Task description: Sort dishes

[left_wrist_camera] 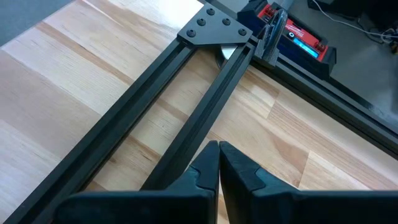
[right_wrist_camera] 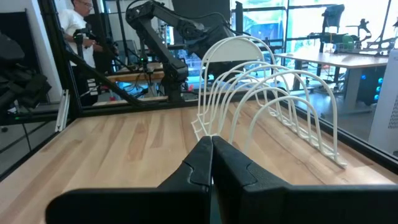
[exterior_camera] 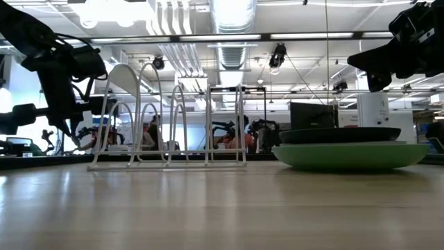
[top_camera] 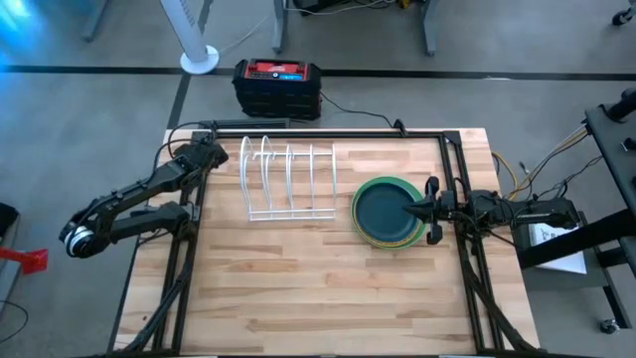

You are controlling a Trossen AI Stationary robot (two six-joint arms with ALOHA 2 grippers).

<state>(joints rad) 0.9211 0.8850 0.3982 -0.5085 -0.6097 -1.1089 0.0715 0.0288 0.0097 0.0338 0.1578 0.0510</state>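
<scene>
Two dishes are stacked right of the table's middle: a dark teal plate (top_camera: 386, 211) (exterior_camera: 340, 135) lies on a light green plate (top_camera: 370, 227) (exterior_camera: 350, 156), which rests on the wood. A white wire rack (top_camera: 288, 182) (right_wrist_camera: 267, 93) stands to their left with nothing in it. My right gripper (top_camera: 403, 210) (right_wrist_camera: 211, 149) is shut and level, and hovers above the stack, pointing toward the rack. My left gripper (top_camera: 219, 152) (left_wrist_camera: 219, 155) is shut and tilted down, above the black frame rail at the table's far left corner.
Black frame rails (top_camera: 189, 249) (left_wrist_camera: 186, 106) run along the table's left, right and far edges. A red and black box (top_camera: 278, 85) sits on the floor beyond the far edge. Bare wood (top_camera: 318, 288) fills the near half. A person (right_wrist_camera: 78, 18) stands in the room beyond.
</scene>
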